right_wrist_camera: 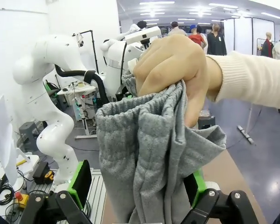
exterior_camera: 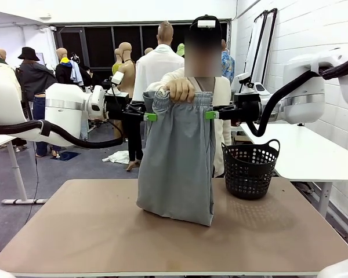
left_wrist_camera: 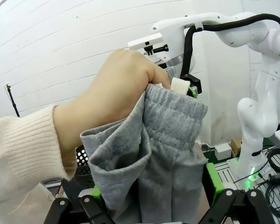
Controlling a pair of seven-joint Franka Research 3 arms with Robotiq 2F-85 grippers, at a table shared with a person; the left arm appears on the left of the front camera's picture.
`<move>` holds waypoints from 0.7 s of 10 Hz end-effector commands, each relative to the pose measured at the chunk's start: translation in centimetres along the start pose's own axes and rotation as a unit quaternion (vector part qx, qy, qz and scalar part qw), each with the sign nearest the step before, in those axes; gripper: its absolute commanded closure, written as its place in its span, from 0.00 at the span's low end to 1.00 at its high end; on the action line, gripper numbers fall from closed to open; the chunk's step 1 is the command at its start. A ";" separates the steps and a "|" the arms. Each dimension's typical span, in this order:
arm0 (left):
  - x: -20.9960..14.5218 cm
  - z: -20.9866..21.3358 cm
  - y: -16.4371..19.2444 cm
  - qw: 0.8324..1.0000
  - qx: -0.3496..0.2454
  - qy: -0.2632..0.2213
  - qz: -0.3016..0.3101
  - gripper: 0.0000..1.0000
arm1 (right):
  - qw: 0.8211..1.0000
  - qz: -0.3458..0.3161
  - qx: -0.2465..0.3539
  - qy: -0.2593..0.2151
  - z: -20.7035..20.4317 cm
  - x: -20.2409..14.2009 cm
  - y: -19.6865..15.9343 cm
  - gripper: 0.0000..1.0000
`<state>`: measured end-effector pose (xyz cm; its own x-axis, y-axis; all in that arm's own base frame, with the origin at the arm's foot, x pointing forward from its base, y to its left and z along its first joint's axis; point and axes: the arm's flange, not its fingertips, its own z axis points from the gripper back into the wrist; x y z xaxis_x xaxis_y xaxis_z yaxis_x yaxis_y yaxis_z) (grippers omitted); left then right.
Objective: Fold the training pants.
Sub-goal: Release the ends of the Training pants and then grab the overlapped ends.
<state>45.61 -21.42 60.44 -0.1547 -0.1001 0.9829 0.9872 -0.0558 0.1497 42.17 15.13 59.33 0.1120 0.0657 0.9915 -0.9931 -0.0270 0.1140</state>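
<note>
Above table (exterior_camera: 75, 231): left claw (exterior_camera: 150, 116), right claw (exterior_camera: 211, 114) agape, maybe touching training pants (exterior_camera: 177, 168).

One training pants (exterior_camera: 177, 168), one basket (exterior_camera: 250, 171), one table (exterior_camera: 75, 231), two end effectors (exterior_camera: 149, 116) (exterior_camera: 212, 114) (green-padded)

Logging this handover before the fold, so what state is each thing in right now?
training pants: hanging from the waistband, lower end on the table.
person's hand: gripping the waistband.
left hand: open, straddling the waistband's edge.
right hand: open, straddling the other edge.
black basket: upright on the table.
</note>
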 end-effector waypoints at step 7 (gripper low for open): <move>0.2 -0.7 0.3 0.999 -0.037 0.012 0.009 0.00 | 1.000 0.022 -0.006 -0.004 -1.7 -0.3 -0.4 0.00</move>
<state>45.62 -21.99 60.25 -0.1494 -0.1076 0.9829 0.9857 -0.0942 0.1395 42.10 16.31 59.10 0.0912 0.0675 0.9935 -0.9951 -0.0319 0.0935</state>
